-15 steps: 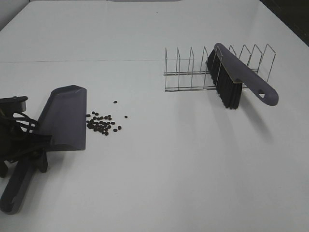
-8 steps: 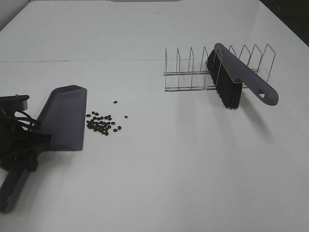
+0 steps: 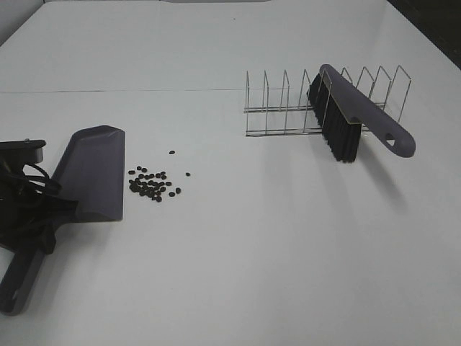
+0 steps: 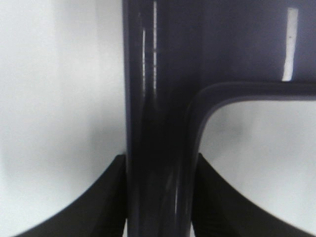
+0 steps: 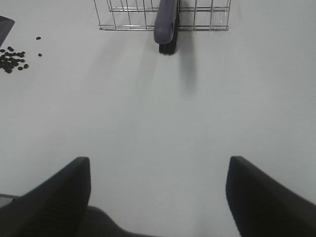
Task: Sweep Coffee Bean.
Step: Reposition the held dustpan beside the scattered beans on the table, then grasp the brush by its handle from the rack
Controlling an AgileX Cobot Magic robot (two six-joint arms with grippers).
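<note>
Clamping the dustpan (image 3: 90, 173), the left gripper (image 4: 160, 197) has drawn it slightly back from the beans (image 3: 151, 184), probably leaving room for the brush (image 3: 353, 115).

The high camera is looking down across the counter (image 3: 252, 252) from its near edge. The left wrist camera is sitting close on the dustpan (image 4: 158, 74); the right, farther back, is sharing rack (image 5: 133, 15) and beans (image 5: 12, 58).
</note>
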